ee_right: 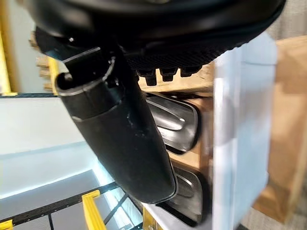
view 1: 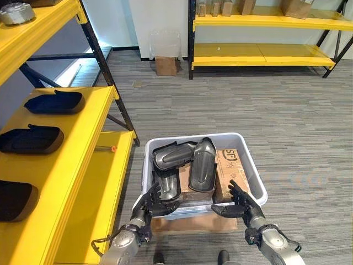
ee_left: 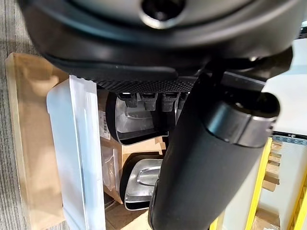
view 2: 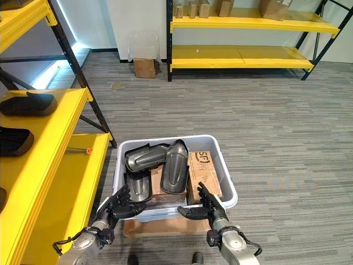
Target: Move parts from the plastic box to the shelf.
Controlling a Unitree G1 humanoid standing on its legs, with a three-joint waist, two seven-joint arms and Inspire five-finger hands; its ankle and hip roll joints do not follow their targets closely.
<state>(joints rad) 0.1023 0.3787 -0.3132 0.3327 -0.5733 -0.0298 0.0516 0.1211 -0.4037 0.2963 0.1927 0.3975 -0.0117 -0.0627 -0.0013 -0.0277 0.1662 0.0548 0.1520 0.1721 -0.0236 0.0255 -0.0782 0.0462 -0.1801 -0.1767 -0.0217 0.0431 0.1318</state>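
Both hands sit at the near rim of the box (view 1: 251, 168), neither holding anything. Left hand (view 1: 151, 203) is at the box's near left corner, fingers spread and loosely curved, tips over the rim and just short of the closest part (view 1: 167, 185); no grip on it that can be seen. Right hand (view 1: 240, 203) is at the near right corner, fingers spread and relaxed, thumb pointing inward along the rim, empty. Ahead of the hands, inside the box, three grey metal parts: the closest one nearest the left hand, a second part (view 1: 172, 153) lying across behind it, and a tall part (view 1: 202, 164) standing lengthwise between the two hands. Ahead of the right hand, a cardboard box (view 1: 230, 168) lies in the box's right side, touching the tall part. The left wrist view shows the box's pale wall (ee_left: 76, 158) and two of the shiny parts past the fingers, fingers not closed on them. The box rests on a flat cardboard sheet (view 1: 193, 222) on the carpet. To the left of the left hand is the yellow shelf (view 1: 83, 165), with three dark trays on its middle level: one (view 1: 54, 102) far, one (view 1: 30, 140) middle, one (view 1: 16, 200) nearest. Far ahead, a second yellow rack (view 1: 259, 55) and a small carton (view 1: 165, 65) on the floor.
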